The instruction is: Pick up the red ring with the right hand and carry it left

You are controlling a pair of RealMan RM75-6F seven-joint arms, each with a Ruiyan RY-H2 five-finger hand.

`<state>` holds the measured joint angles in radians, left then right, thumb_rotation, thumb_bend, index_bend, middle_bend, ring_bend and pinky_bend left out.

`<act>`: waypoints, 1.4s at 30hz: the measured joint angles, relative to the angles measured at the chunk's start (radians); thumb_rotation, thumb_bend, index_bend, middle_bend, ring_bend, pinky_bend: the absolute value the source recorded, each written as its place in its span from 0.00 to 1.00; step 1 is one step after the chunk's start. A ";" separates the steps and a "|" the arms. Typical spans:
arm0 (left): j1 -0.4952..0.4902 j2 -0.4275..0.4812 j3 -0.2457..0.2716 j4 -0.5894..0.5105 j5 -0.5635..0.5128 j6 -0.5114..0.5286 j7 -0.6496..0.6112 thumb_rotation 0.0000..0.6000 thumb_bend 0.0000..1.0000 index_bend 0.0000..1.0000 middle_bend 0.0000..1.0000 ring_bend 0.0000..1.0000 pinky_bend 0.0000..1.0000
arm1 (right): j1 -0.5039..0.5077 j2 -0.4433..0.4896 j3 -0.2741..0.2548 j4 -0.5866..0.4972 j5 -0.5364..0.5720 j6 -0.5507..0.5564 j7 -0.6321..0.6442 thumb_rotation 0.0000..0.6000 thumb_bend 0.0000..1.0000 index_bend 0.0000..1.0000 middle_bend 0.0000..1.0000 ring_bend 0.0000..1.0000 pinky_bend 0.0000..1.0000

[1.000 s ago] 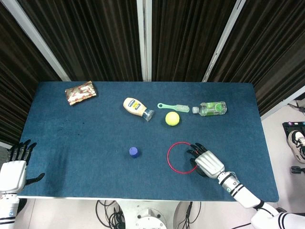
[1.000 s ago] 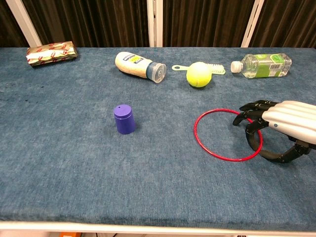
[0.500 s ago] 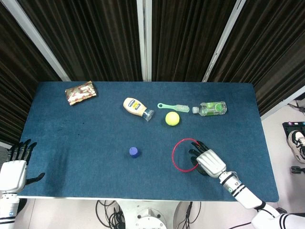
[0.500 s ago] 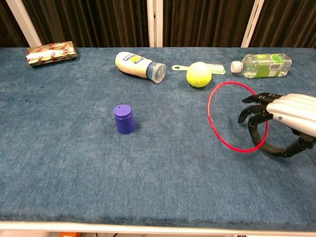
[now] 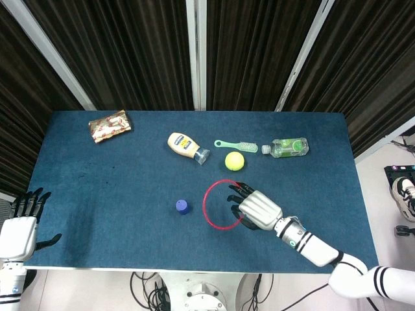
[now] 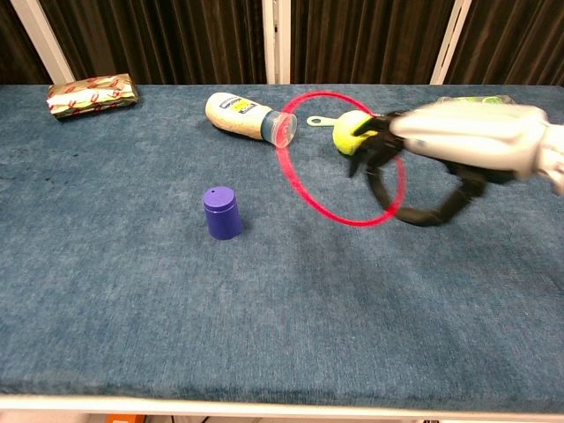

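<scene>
My right hand (image 5: 257,211) (image 6: 441,154) holds the red ring (image 5: 211,212) (image 6: 310,196) by its right side, lifted off the blue table (image 5: 117,175). The ring hangs tilted in the air, just right of the purple cap (image 5: 182,207) (image 6: 221,212) in the head view. In the chest view the ring overlaps the yellow ball (image 6: 346,132) and the mayonnaise bottle's tip. My left hand (image 5: 19,223) stays open off the table's front left corner, holding nothing.
Along the back lie a foil snack pack (image 5: 109,125) (image 6: 92,94), a mayonnaise bottle (image 5: 186,146) (image 6: 248,117), a green brush (image 5: 237,144), a yellow ball (image 5: 235,160) and a clear water bottle (image 5: 287,148).
The right hand has raised the ring further off the table and carried it left, from the right side toward the table's middle. The left hand has not moved.
</scene>
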<state>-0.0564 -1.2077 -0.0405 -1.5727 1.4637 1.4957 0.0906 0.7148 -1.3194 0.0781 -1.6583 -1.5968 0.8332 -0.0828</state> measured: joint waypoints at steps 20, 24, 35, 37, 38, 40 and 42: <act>0.006 -0.006 0.000 0.036 -0.014 -0.007 -0.042 1.00 0.05 0.11 0.00 0.00 0.00 | 0.284 -0.144 0.097 -0.006 0.497 -0.185 -0.329 1.00 0.02 0.00 0.03 0.00 0.00; -0.004 -0.007 -0.005 0.043 -0.008 -0.014 -0.050 1.00 0.05 0.11 0.00 0.00 0.00 | 0.246 -0.090 0.072 -0.073 0.498 -0.094 -0.341 1.00 0.02 0.00 0.02 0.00 0.00; -0.029 -0.018 -0.017 0.058 0.000 -0.028 -0.054 1.00 0.05 0.11 0.00 0.00 0.00 | -0.072 0.149 -0.069 -0.206 0.305 0.308 -0.245 1.00 0.22 0.00 0.05 0.00 0.00; -0.032 -0.019 -0.018 0.056 0.001 -0.031 -0.048 1.00 0.05 0.11 0.00 0.00 0.00 | -0.156 0.176 -0.101 -0.203 0.261 0.413 -0.206 1.00 0.24 0.00 0.05 0.00 0.00; -0.034 -0.019 -0.018 0.052 0.001 -0.032 -0.043 1.00 0.05 0.11 0.00 0.00 0.00 | -0.193 0.187 -0.115 -0.199 0.243 0.459 -0.186 1.00 0.24 0.00 0.05 0.00 0.00; -0.037 -0.018 -0.019 0.046 0.001 -0.034 -0.035 1.00 0.05 0.11 0.00 0.00 0.00 | -0.285 0.207 -0.144 -0.187 0.207 0.564 -0.138 1.00 0.24 0.00 0.04 0.00 0.00; -0.040 -0.017 -0.021 0.037 0.000 -0.035 -0.025 1.00 0.05 0.11 0.00 0.00 0.00 | -0.375 0.224 -0.171 -0.171 0.177 0.660 -0.089 1.00 0.24 0.00 0.04 0.00 0.00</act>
